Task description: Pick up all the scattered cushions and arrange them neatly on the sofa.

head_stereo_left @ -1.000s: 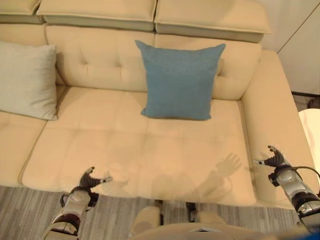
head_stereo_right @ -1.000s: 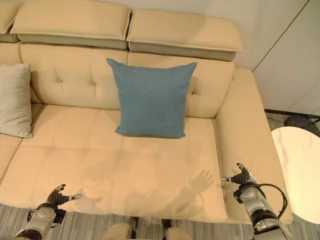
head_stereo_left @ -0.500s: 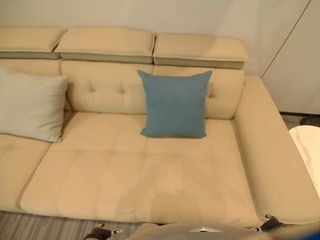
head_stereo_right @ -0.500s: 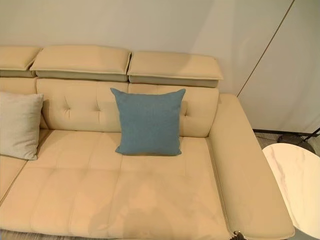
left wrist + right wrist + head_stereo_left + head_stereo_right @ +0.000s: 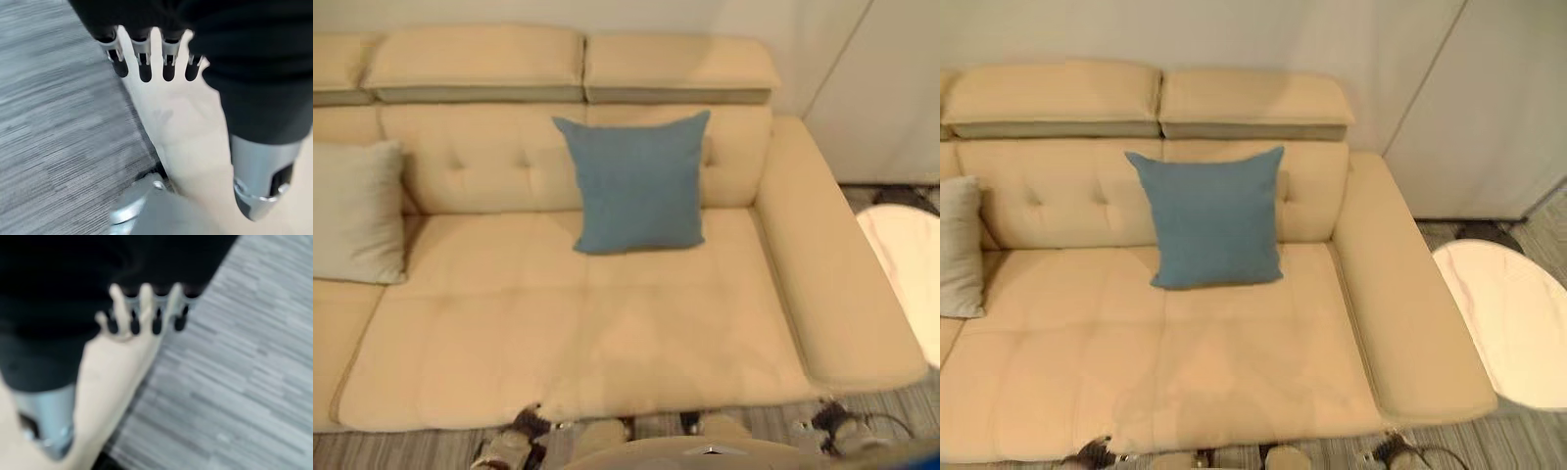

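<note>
A blue cushion (image 5: 636, 181) stands upright against the backrest of the cream sofa (image 5: 607, 343), right of its middle. A pale grey cushion (image 5: 352, 211) leans on the backrest at the far left. My left hand (image 5: 521, 434) is low in front of the seat's front edge, over the grey striped floor (image 5: 44, 122). In the left wrist view its fingers (image 5: 143, 58) are straight and hold nothing. My right hand (image 5: 832, 423) hangs by the sofa's right front corner. Its fingers (image 5: 146, 308) also look straight and empty.
A round white table (image 5: 1508, 328) stands on the floor just right of the sofa's right armrest (image 5: 1400, 304). A pale wall (image 5: 1489, 108) rises behind the sofa and to its right. The wide seat lies between the two cushions and in front of them.
The camera has moved, so the whole picture has shifted. Both hands, up at the seat's front edge a second ago, now sit lower before the sofa. The cushions stay put.
</note>
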`<state>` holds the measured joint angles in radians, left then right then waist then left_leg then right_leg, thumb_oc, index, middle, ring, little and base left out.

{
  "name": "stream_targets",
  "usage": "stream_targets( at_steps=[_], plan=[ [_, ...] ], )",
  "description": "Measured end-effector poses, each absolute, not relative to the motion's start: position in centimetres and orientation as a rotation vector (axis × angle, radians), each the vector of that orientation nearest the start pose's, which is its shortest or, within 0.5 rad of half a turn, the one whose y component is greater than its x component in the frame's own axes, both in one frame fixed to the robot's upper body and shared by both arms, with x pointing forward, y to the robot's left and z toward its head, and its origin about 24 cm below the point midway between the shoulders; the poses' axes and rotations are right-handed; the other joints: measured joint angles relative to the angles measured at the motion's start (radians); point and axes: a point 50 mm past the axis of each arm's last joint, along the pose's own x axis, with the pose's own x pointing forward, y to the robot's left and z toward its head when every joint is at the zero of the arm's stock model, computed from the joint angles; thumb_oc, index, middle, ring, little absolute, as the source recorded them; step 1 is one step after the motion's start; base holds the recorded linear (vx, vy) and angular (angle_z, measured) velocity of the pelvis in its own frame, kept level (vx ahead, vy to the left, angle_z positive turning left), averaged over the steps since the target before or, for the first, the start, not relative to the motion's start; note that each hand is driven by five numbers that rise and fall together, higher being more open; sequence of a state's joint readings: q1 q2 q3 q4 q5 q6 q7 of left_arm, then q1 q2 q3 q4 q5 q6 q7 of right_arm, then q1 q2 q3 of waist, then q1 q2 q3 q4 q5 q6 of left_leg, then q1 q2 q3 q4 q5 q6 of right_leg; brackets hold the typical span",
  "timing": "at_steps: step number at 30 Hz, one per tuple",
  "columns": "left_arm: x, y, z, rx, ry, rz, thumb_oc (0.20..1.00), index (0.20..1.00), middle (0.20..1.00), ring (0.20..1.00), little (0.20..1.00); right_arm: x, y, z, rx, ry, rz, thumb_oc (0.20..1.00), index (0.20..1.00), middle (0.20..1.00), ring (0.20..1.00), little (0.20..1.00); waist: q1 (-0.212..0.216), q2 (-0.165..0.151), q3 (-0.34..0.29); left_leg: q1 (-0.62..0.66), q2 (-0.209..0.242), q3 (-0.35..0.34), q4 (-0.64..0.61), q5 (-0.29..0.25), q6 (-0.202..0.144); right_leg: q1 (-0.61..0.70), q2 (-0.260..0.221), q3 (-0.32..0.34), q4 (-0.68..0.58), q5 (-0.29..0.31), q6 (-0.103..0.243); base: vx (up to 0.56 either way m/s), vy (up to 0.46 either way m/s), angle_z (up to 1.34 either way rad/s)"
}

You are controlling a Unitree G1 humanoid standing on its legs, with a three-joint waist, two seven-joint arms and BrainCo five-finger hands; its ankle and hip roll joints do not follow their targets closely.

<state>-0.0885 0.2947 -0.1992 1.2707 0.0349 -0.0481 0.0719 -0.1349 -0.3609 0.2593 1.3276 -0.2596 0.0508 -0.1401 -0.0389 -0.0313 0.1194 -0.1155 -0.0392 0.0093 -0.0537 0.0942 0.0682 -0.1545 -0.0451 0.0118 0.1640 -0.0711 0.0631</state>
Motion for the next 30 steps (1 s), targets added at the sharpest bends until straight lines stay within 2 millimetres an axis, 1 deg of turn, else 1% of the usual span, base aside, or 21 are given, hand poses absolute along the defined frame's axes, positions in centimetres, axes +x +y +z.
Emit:
stream_targets(
  at_steps=[1, 2, 4, 5, 6, 7, 8, 9, 12, 13, 14, 15, 16, 17, 18, 19, 21, 25, 27, 28, 30],
  plan=[
    [12.6, 25.1, -14.7, 0.451, 1.111, 0.049, 1.0, 1.0, 1.0, 1.0, 1.0, 11.7, -28.0, -14.3, -0.807, 1.231, 0.021, 1.0, 1.0, 1.0, 1.0, 1.0, 0.017, 0.008, 0.004, 0.012, 0.005, 0.007, 0.003, -0.004, 0.016, 0.0, -0.007, -0.018, 0.111, -0.056, 0.009, -0.16, 0.011, 0.05],
    [12.8, 25.1, -14.7, 0.451, 1.104, 0.045, 1.0, 1.0, 1.0, 1.0, 1.0, 11.5, -28.0, -14.3, -0.807, 1.229, 0.026, 1.0, 1.0, 1.0, 1.0, 1.0, 0.032, 0.013, 0.004, 0.013, 0.011, 0.013, 0.001, -0.004, 0.017, 0.008, -0.011, -0.023, 0.166, -0.081, 0.014, -0.15, -0.058, -0.16],
    [12.3, 25.3, -14.8, 0.456, 1.123, 0.05, 1.0, 1.0, 1.0, 1.0, 1.0, 11.9, -27.7, -14.3, -0.817, 1.216, 0.04, 1.0, 1.0, 1.0, 1.0, 1.0, 0.053, 0.018, -0.001, 0.002, 0.025, 0.028, 0.005, 0.006, 0.022, 0.031, -0.008, -0.025, 0.287, -0.14, 0.052, -0.16, -0.12, -0.16],
    [11.8, 25.5, -14.8, 0.465, 1.135, 0.049, 1.0, 1.0, 1.0, 1.0, 1.0, 11.8, -27.5, -14.4, -0.813, 1.213, 0.043, 1.0, 1.0, 1.0, 1.0, 1.0, 0.065, 0.009, -0.007, -0.001, 0.026, 0.033, 0.006, 0.002, 0.016, 0.045, -0.012, -0.025, 0.274, -0.15, 0.057, -0.12, -0.117, -0.41],
    [10.8, 25.8, -15.1, 0.471, 1.163, 0.049, 1.0, 1.0, 1.0, 1.0, 1.0, 12.1, -27.0, -14.5, -0.804, 1.203, 0.05, 1.0, 1.0, 1.0, 1.0, 1.0, 0.086, -0.014, -0.022, -0.013, 0.024, 0.047, 0.008, 0.007, -0.002, 0.089, -0.012, -0.031, 0.172, -0.17, 0.053, -0.15, -0.144, -0.46],
    [9.8, 26.4, -15.2, 0.478, 1.199, 0.065, 1.0, 1.0, 1.0, 1.0, 1.0, 12.6, -26.4, -14.5, -0.794, 1.185, 0.059, 1.0, 1.0, 1.0, 1.0, 1.0, 0.09, -0.038, -0.029, -0.025, 0.022, 0.056, 0.009, 0.013, -0.022, 0.125, -0.013, -0.047, 0.071, -0.186, 0.03, -0.19, -0.133, -0.35],
    [9.2, 26.5, -15.3, 0.471, 1.225, 0.076, 1.0, 1.0, 1.0, 1.0, 1.0, 12.8, -26.0, -14.6, -0.788, 1.176, 0.067, 1.0, 1.0, 1.0, 1.0, 1.0, 0.093, -0.049, -0.04, -0.04, 0.026, 0.06, 0.011, 0.009, -0.035, 0.158, -0.008, -0.057, -0.028, -0.175, -0.028, -0.31, -0.181, 0.0],
    [8.0, 26.1, -15.7, 0.457, 1.256, 0.072, 1.0, 1.0, 1.0, 1.0, 1.0, 12.8, -25.9, -14.6, -0.789, 1.171, 0.071, 1.0, 1.0, 1.0, 1.0, 1.0, 0.09, -0.04, -0.044, -0.07, 0.05, 0.036, 0.048, 0.039, -0.058, 0.188, 0.039, -0.048, -0.099, -0.12, -0.041, -0.24, -0.126, 0.23],
    [8.5, 26.0, -15.6, 0.458, 1.242, 0.07, 1.0, 1.0, 1.0, 1.0, 1.0, 12.7, -26.0, -14.6, -0.784, 1.173, 0.053, 1.0, 1.0, 1.0, 1.0, 1.0, 0.096, -0.04, -0.044, -0.114, 0.076, 0.003, 0.074, 0.068, -0.099, 0.171, 0.079, -0.064, -0.111, -0.099, -0.084, -0.24, -0.095, 0.28],
    [8.1, 25.9, -15.7, 0.462, 1.254, 0.062, 1.0, 1.0, 1.0, 1.0, 1.0, 12.1, -26.2, -14.7, -0.783, 1.192, 0.044, 1.0, 1.0, 1.0, 1.0, 1.0, 0.101, -0.032, -0.041, -0.125, 0.088, -0.004, 0.087, 0.079, -0.111, 0.166, 0.102, -0.068, -0.093, -0.097, -0.091, -0.39, -0.102, 0.82],
    [10.1, 25.7, -15.3, 0.48, 1.2, 0.052, 1.0, 1.0, 1.0, 1.0, 1.0, 11.6, -26.5, -14.8, -0.777, 1.203, 0.027, 1.0, 1.0, 1.0, 1.0, 1.0, 0.084, -0.04, -0.022, -0.225, 0.084, -0.063, 0.155, 0.153, -0.209, 0.101, 0.106, -0.078, -0.034, -0.103, -0.142, -0.24, -0.051, 0.85],
    [11.0, 25.6, -15.1, 0.482, 1.176, 0.055, 1.0, 1.0, 1.0, 1.0, 1.0, 11.4, -26.5, -14.8, -0.778, 1.209, 0.029, 1.0, 1.0, 1.0, 1.0, 1.0, 0.095, -0.052, -0.011, -0.236, 0.083, -0.07, 0.146, 0.175, -0.237, 0.08, 0.102, -0.091, -0.027, -0.092, -0.157, -0.21, -0.03, 0.69],
    [11.1, 25.7, -15.1, 0.48, 1.172, 0.064, 1.0, 1.0, 1.0, 1.0, 1.0, 11.6, -26.5, -14.8, -0.782, 1.209, 0.03, 1.0, 1.0, 1.0, 1.0, 1.0, 0.102, -0.067, -0.003, -0.236, 0.077, -0.07, 0.182, 0.126, -0.215, 0.071, 0.093, -0.089, -0.028, -0.077, -0.175, -0.09, 0.026, 0.04],
    [10.8, 25.8, -15.1, 0.475, 1.188, 0.076, 1.0, 1.0, 1.0, 1.0, 1.0, 11.6, -26.5, -14.8, -0.785, 1.203, 0.031, 1.0, 1.0, 1.0, 1.0, 1.0, 0.091, -0.077, -0.001, -0.23, 0.065, -0.067, 0.221, 0.076, -0.189, 0.081, 0.083, -0.093, -0.042, -0.057, -0.178, -0.11, 0.082, 0.09],
    [10.6, 26.0, -15.2, 0.467, 1.201, 0.089, 1.0, 1.0, 1.0, 1.0, 1.0, 11.6, -26.7, -14.7, -0.79, 1.205, 0.027, 1.0, 1.0, 1.0, 1.0, 1.0, 0.075, -0.088, 0.002, -0.202, 0.051, -0.054, 0.286, -0.001, -0.174, 0.085, 0.069, -0.101, -0.071, -0.026, -0.186, -0.06, 0.072, 0.22],
    [10.6, 26.1, -15.2, 0.464, 1.203, 0.093, 1.0, 1.0, 1.0, 1.0, 1.0, 11.6, -26.8, -14.7, -0.793, 1.206, 0.023, 1.0, 1.0, 1.0, 1.0, 1.0, 0.059, -0.088, 0.004, -0.175, 0.052, -0.06, 0.323, -0.038, -0.17, 0.089, 0.066, -0.103, -0.088, -0.01, -0.183, -0.02, 0.112, 0.18],
    [10.7, 26.0, -15.2, 0.46, 1.2, 0.097, 1.0, 1.0, 1.0, 1.0, 1.0, 11.4, -27.1, -14.6, -0.795, 1.212, 0.017, 1.0, 1.0, 1.0, 1.0, 1.0, 0.031, -0.083, 0.005, -0.086, 0.059, -0.077, 0.293, -0.09, -0.157, 0.095, 0.058, -0.109, -0.126, 0.018, -0.165, 0.02, 0.129, 0.29],
    [11.5, 24.6, -15.3, 0.434, 1.177, 0.07, 1.0, 1.0, 1.0, 1.0, 1.0, 10.8, -27.6, -14.6, -0.764, 1.242, -0.027, 1.0, 1.0, 1.0, 1.0, 1.0, 0.01, -0.042, -0.002, 0.052, 0.074, -0.072, 0.055, -0.091, -0.147, 0.106, 0.062, -0.109, -0.209, 0.075, -0.095, 0.05, 0.138, 0.09],
    [11.3, 24.0, -15.5, 0.423, 1.177, 0.058, 1.0, 1.0, 1.0, 1.0, 1.0, 10.6, -27.8, -14.6, -0.767, 1.246, -0.029, 1.0, 1.0, 1.0, 1.0, 1.0, 0.002, -0.019, -0.009, 0.073, 0.074, -0.074, 0.014, -0.089, -0.145, 0.109, 0.068, -0.111, -0.221, 0.086, -0.091, 0.02, 0.088, -0.06],
    [11.5, 23.6, -15.6, 0.42, 1.172, 0.047, 1.0, 1.0, 1.0, 1.0, 1.0, 10.6, -27.8, -14.6, -0.767, 1.248, -0.029, 1.0, 1.0, 1.0, 1.0, 1.0, 0.002, 0.01, -0.021, 0.083, 0.076, -0.068, 0.001, -0.089, -0.105, 0.106, 0.072, -0.106, -0.224, 0.094, -0.089, 0.03, 0.097, -0.11],
    [11.4, 23.9, -15.5, 0.427, 1.175, 0.053, 1.0, 1.0, 1.0, 1.0, 1.0, 10.1, -27.5, -14.9, -0.755, 1.259, -0.018, 1.0, 1.0, 1.0, 1.0, 1.0, 0.002, 0.012, -0.034, 0.084, 0.06, -0.057, -0.011, -0.079, -0.084, 0.092, 0.056, -0.098, -0.211, 0.096, -0.084, 0.02, 0.081, -0.12]
  ],
)
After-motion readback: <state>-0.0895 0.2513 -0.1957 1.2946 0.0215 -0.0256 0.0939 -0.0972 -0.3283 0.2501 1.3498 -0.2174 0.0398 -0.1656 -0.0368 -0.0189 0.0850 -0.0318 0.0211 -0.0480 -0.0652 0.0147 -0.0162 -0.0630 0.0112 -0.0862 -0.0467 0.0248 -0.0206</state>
